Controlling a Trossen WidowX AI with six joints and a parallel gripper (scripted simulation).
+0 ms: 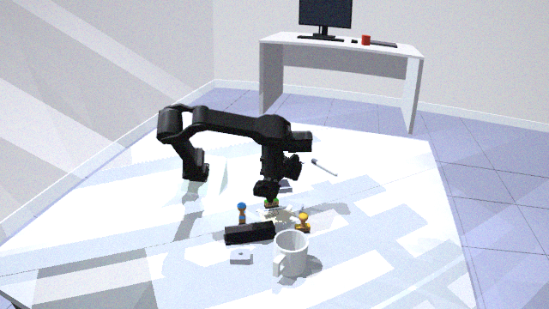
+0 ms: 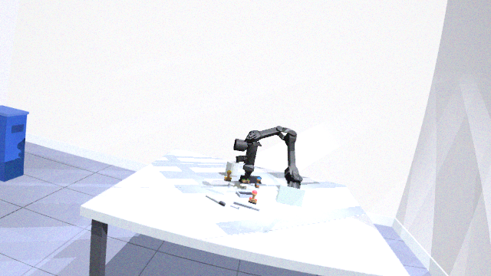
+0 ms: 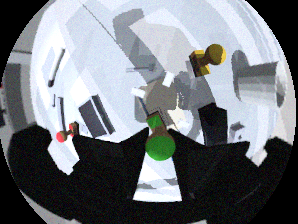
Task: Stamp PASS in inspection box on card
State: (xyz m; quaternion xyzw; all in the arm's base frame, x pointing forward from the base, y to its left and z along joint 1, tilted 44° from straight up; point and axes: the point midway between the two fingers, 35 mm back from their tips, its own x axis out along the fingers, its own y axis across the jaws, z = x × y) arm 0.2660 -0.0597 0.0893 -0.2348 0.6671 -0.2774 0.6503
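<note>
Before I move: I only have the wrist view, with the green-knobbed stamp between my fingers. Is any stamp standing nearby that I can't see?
Observer: Yes, a stamp with a blue knob and brown handle stands upright. In the top view it is just behind the long black block, left of the green-knobbed stamp.

Operator: Understood. And the white mug, which way is its handle?

Observer: From the top view, the white mug has its handle on the side toward the small pale grey block.
</note>
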